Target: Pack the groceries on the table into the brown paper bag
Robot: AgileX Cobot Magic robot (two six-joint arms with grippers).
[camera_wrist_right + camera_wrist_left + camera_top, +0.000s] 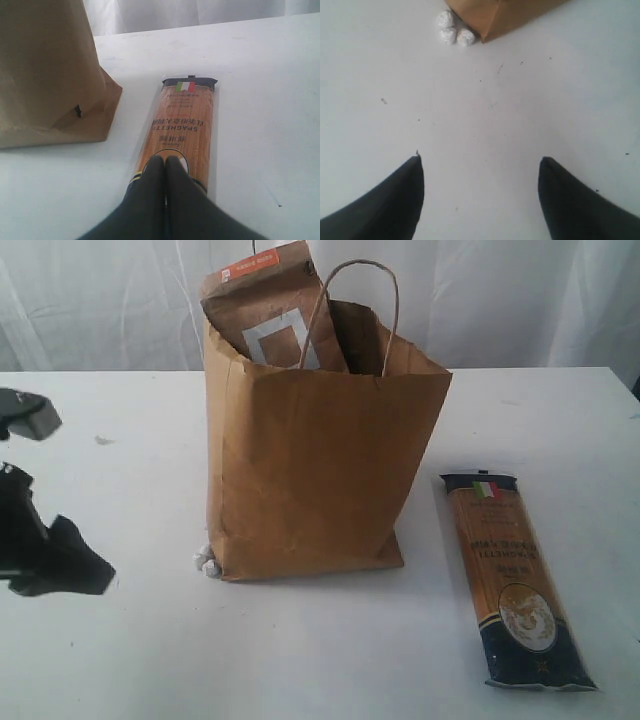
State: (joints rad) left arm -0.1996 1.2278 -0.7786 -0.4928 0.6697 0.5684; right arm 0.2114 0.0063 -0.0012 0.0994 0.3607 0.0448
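The long pasta pack (pixel 512 575) lies by the worktop's (pixel 120 660) front right corner, my right gripper (pixel 163 160) short of it, jaws closed. My left gripper (pixel 481 157) holds its jaws open.

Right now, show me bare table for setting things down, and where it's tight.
Free: the table between the left gripper and the brown paper bag, plus the strip in front of it. Tight: the gap between bag and long pasta pack; crumpled white balls crowd the bag's front left corner.

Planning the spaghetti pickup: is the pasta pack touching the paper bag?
Apart. The exterior view shows bare table between the pasta pack and the paper bag.
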